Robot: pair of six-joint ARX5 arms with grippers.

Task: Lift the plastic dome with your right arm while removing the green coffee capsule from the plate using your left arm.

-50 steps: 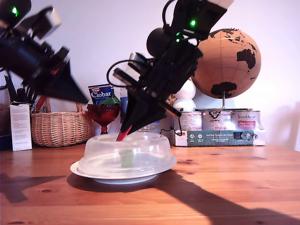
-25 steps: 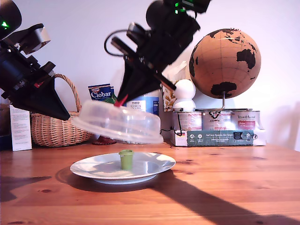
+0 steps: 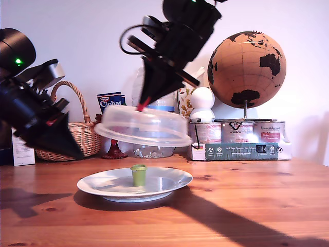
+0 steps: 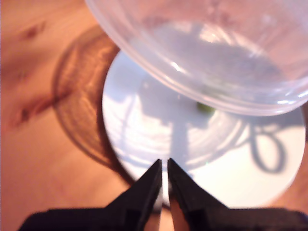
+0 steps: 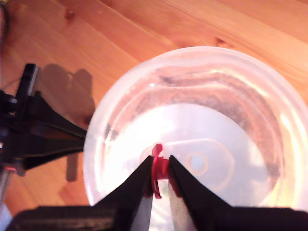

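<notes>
Plastic dome (image 3: 143,126) lifted at exterior-view centre, red tab pinched by my second gripper (image 5: 160,174). Green coffee capsule (image 3: 138,175) not yet removed from plate (image 3: 169,181); my first gripper (image 4: 163,179) nearly closed, empty.

Dome (image 3: 144,126) now off the plate (image 3: 169,181), held above it; capsule (image 3: 138,175) uncovered. First gripper (image 3: 76,154) lower, nearer plate.

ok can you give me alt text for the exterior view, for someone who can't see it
My second gripper holds the plastic dome by its red tab, tilted in the air above the plate, where the green coffee capsule stands uncovered. My first gripper hangs at the exterior view's left, beside the plate.
</notes>
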